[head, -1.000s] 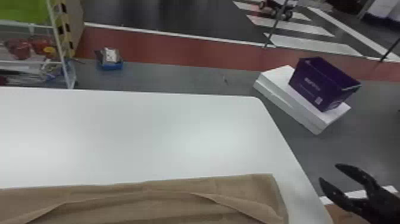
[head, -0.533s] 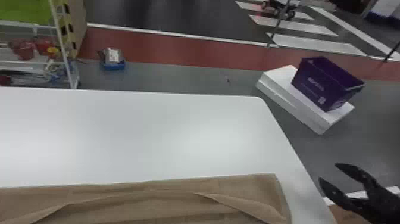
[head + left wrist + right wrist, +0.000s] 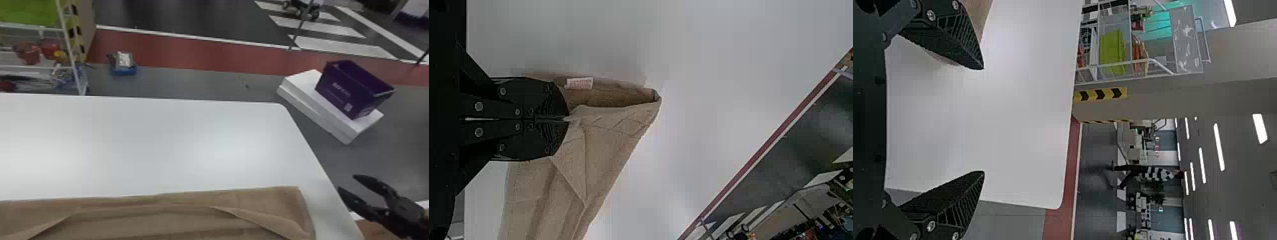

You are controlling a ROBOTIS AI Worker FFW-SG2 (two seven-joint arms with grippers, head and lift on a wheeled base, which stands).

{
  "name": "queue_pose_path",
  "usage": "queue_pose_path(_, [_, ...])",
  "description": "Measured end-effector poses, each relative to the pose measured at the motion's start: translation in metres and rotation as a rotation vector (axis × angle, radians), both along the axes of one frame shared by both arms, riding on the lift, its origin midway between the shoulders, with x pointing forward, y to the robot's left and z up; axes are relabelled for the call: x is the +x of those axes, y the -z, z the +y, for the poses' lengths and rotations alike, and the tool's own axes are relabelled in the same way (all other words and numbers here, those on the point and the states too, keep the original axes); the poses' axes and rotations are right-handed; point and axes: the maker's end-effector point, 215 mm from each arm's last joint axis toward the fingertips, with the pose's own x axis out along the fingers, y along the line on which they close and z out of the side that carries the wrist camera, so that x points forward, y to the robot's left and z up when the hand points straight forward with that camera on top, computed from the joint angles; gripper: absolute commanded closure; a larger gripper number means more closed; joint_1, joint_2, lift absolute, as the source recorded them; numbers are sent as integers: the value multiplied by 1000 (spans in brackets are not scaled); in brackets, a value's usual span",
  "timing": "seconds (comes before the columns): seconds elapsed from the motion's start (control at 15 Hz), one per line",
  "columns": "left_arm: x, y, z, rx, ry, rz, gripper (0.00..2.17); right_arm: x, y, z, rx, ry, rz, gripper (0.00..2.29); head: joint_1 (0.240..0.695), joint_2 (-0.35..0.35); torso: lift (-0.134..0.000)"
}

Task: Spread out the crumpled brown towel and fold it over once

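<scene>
By the right edge of the white table [image 3: 178,143], the right gripper [image 3: 346,183] is showing black, its wedge-shaped fingers [image 3: 960,37] bearing slanting ribs, grainy inner faces and grey screws. Over the table, the left gripper [image 3: 567,118] is showing black too, round grey screws [image 3: 478,106] dotting its plates.

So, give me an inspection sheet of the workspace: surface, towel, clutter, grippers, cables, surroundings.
Surface: white table, its far right corner rounded.
Job's things: brown towel lies along the near side, creased, with overlapping flaps; white label exposed.
Clutter: purple bin on white boxes, on the floor past the table.
Grippers: left gripper shut on the towel; right gripper open, holding nothing.
Cables: nothing seen for certain.
Surroundings: wire rack beyond the table, left; red floor band.
</scene>
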Motion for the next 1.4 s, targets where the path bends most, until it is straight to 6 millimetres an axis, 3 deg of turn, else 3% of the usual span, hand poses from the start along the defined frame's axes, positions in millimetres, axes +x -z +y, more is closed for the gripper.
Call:
queue_pose_path(0.27, [0,3,0,1,-5,5,1355,-7,1,23,269,37,205,350,695,-228,-123])
queue_pose_path(0.53, [0,7,8,8,-12,2,1355,-30,23,56,422,58,407,468,695,-161,-123])
queue_pose_path(0.73, [2,11,16,16,-15,-3,1355,-53,38,80,456,55,505,475,695,-112,-123])
queue_pose_path(0.8, [1,11,19,16,-18,-4,1355,-59,39,84,457,56,530,572,695,-98,-123])
queue_pose_path(1.27, [-1,14,23,7,-26,0,1355,-74,55,99,456,66,658,650,695,-53,-123])
queue_pose_path(1.4, [0,15,24,9,-25,-6,1355,-76,59,101,455,65,673,930,695,-49,-123])
